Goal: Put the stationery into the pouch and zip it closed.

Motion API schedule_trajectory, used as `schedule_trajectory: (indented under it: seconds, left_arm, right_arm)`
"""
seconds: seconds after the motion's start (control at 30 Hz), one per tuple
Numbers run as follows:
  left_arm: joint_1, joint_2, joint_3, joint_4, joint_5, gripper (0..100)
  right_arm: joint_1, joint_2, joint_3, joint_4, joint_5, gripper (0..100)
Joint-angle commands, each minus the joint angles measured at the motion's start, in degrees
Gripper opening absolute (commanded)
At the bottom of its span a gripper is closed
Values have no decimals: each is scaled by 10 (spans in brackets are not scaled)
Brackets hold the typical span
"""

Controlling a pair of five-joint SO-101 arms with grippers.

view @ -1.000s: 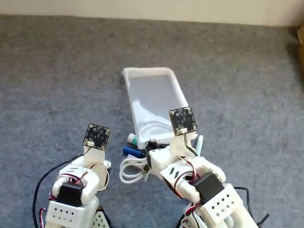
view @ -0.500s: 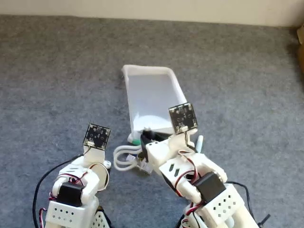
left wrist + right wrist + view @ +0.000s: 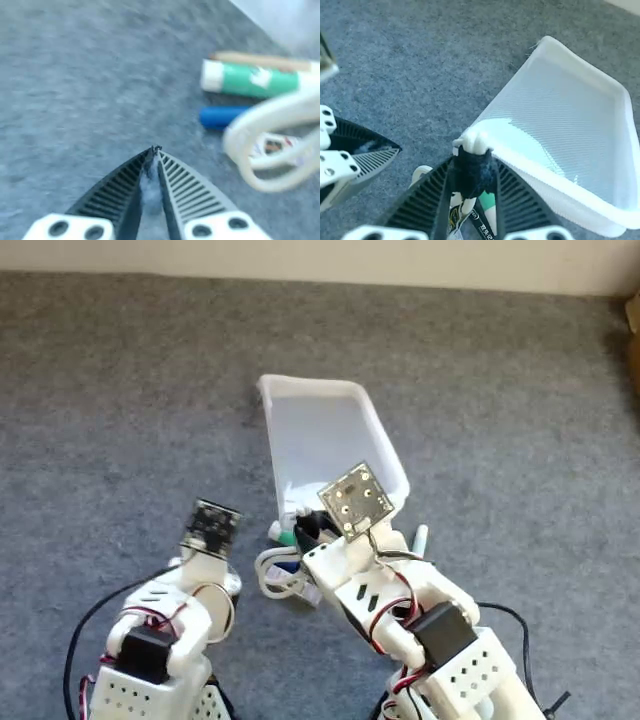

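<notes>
The white translucent pouch (image 3: 330,435) lies mid-table with its mouth toward the arms. My right gripper (image 3: 470,172) is shut on a black tab at the near left corner of the pouch (image 3: 560,130), and it sits at that corner (image 3: 305,528) in the high view. Stationery lies outside the mouth: a green glue stick (image 3: 250,80), a blue pen (image 3: 225,116), a wooden pencil (image 3: 260,59) and a white looped item (image 3: 270,130). My left gripper (image 3: 156,150) is shut and empty, low over the carpet a little short of the blue pen.
Grey carpet (image 3: 120,390) covers the table, with open room to the left, right and beyond the pouch. A pale blue pen (image 3: 420,538) lies beside the right arm. The two grippers stand close together; the left one (image 3: 355,155) appears in the right wrist view.
My right gripper moved to the pouch's near left corner and its wrist rolled. The white looped item shifted a little. The left arm's wrist shifted slightly toward the stationery.
</notes>
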Motion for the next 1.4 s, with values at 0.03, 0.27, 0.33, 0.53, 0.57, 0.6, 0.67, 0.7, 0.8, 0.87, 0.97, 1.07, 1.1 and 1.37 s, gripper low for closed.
schedule_trajectory:
  seconds: [0.03,0.27,0.33,0.53,0.57,0.6,0.67,0.7,0.8,0.87,0.97,1.07,1.1,1.37]
  left_arm:
    - [-47,-8,-65,-11,4,35]
    - [-34,-8,-97,-65,5,107]
    - [-29,-8,-101,-72,5,201]
    - [-24,-8,-99,-77,5,347]
    - [-24,-8,-101,-77,5,344]
    - [-24,-8,-102,-79,5,341]
    - [-24,-8,-97,-101,6,334]
    - [-24,-8,-96,-113,6,329]
    - [-23,-8,-96,-135,6,319]
    - [-23,-8,-95,-155,6,319]
    - [-16,-8,-81,-189,6,319]
    - [17,-8,-36,-238,6,319]
    - [23,-8,-21,-255,6,319]
    - [0,-8,15,-302,6,319]
  right_arm:
    - [-5,-12,-33,-12,8,3]
    - [-5,-11,-31,-12,8,3]
    - [-5,-12,-26,-13,8,3]
    - [-5,-15,-8,-15,8,3]
    - [-5,-15,-7,-15,8,3]
    - [-5,-15,-7,-15,8,3]
    - [-5,-15,-7,-15,8,3]
    - [-5,-15,-7,-15,8,3]
    - [-5,-15,-7,-15,8,3]
    - [-5,-15,-7,-15,8,3]
    - [-5,-15,-7,-15,8,3]
    - [-5,-15,-7,-15,8,3]
    - [-5,-15,-7,-15,8,3]
    - [-5,-15,11,-15,11,3]
